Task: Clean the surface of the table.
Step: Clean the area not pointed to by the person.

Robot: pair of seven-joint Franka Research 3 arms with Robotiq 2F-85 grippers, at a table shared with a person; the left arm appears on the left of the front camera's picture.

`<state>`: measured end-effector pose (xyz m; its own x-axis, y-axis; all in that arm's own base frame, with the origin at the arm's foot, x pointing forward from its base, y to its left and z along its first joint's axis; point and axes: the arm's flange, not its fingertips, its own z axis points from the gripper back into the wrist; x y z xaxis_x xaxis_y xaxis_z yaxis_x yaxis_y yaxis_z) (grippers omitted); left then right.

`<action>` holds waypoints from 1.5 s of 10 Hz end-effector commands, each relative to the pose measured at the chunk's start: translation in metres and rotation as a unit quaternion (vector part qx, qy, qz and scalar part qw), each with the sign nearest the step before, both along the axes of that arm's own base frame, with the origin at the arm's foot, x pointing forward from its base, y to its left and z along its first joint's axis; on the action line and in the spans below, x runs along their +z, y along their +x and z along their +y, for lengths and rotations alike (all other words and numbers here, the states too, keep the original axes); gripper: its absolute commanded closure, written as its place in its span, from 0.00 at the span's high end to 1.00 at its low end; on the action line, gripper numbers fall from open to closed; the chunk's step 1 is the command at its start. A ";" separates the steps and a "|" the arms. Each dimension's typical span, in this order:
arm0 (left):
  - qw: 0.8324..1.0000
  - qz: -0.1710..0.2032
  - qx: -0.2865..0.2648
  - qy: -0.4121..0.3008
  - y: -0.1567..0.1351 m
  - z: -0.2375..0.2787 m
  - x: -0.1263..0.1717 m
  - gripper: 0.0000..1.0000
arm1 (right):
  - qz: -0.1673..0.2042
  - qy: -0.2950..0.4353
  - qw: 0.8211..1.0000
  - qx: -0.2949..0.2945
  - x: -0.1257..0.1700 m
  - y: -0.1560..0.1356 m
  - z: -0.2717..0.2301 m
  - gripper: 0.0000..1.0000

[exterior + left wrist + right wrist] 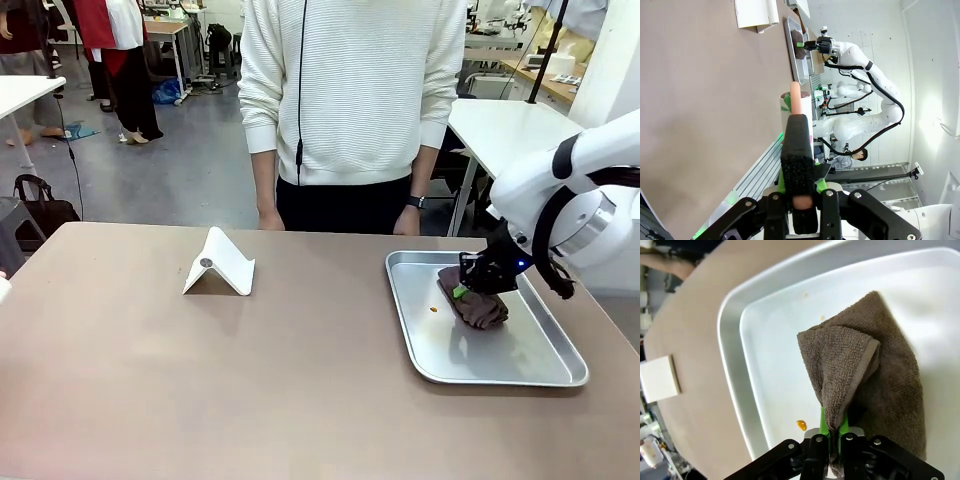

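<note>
Front view, item one: right hand, closed tight on a raised fold of a brown cloth. The rest of the cloth lies slack beneath and beside the hand, inside a silver tray.

Item two: orange speck on the tray floor, just beside the hand, apart from the cloth.

Item three: bench, tan-brown, carrying the tray under the right hand and running well out to that hand's side.

Item four: white folded stand, upright on the bench, well apart from the right hand and outside the tray.

Item five: person in a white sweater, standing past the bench's far edge, beyond the right hand.

Left wrist view, item six: left hand, clamped on a rough black block that stands out straight ahead of the fingers. A pale pink rod shows past the block's far end.
</note>
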<state>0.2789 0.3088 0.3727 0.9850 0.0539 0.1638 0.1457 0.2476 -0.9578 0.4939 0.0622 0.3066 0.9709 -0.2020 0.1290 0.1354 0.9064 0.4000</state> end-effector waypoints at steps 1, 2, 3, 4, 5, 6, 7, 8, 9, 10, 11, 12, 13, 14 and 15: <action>1.000 0.001 0.000 0.003 -0.004 -0.004 0.002 0.22 | 0.008 0.008 1.000 0.024 -0.001 -0.004 0.015 0.00; 1.000 0.001 0.000 0.003 -0.004 -0.004 0.002 0.22 | 0.010 0.013 0.999 0.032 -0.001 -0.007 0.022 0.00; 1.000 0.001 0.000 0.003 -0.004 -0.004 0.002 0.22 | 0.008 0.014 0.999 0.043 0.000 -0.011 0.031 0.00; 1.000 0.001 0.000 0.003 -0.004 -0.004 0.002 0.22 | 0.007 0.013 0.998 0.059 0.001 -0.016 0.042 0.00; 1.000 0.001 0.000 0.003 -0.004 -0.004 0.002 0.22 | 0.005 0.011 0.997 0.076 0.002 -0.021 0.053 0.00; 1.000 0.001 0.000 0.003 -0.004 -0.004 0.002 0.22 | 0.003 0.003 0.996 0.091 0.002 -0.026 0.063 0.00; 1.000 0.001 0.000 0.003 -0.004 -0.004 0.002 0.22 | 0.002 0.001 0.995 0.103 0.004 -0.031 0.071 0.00; 1.000 0.001 0.000 0.003 -0.004 -0.004 0.002 0.22 | -0.002 -0.006 0.994 0.110 0.004 -0.034 0.076 0.00; 1.000 0.001 0.000 0.003 -0.004 -0.004 0.002 0.22 | -0.002 -0.018 0.994 0.107 0.001 -0.032 0.076 0.00; 1.000 0.001 0.000 0.003 -0.004 -0.004 0.002 0.22 | -0.003 -0.032 0.995 0.093 -0.003 -0.028 0.073 0.00; 1.000 0.001 0.000 0.003 -0.004 -0.004 0.002 0.22 | -0.006 -0.041 0.996 0.080 -0.004 -0.024 0.067 0.00; 1.000 0.001 0.000 0.003 -0.004 -0.004 0.002 0.22 | -0.008 -0.045 0.997 0.066 -0.004 -0.020 0.061 0.00; 1.000 0.001 0.000 0.003 -0.004 -0.004 0.002 0.22 | -0.011 -0.053 0.998 0.043 -0.005 -0.013 0.052 0.00; 1.000 0.001 0.000 0.003 -0.004 -0.004 0.002 0.22 | -0.007 -0.050 0.998 0.026 -0.006 -0.008 0.043 0.00; 1.000 0.001 0.000 0.003 -0.004 -0.004 0.002 0.22 | -0.003 -0.051 0.999 0.008 -0.007 -0.002 0.032 0.00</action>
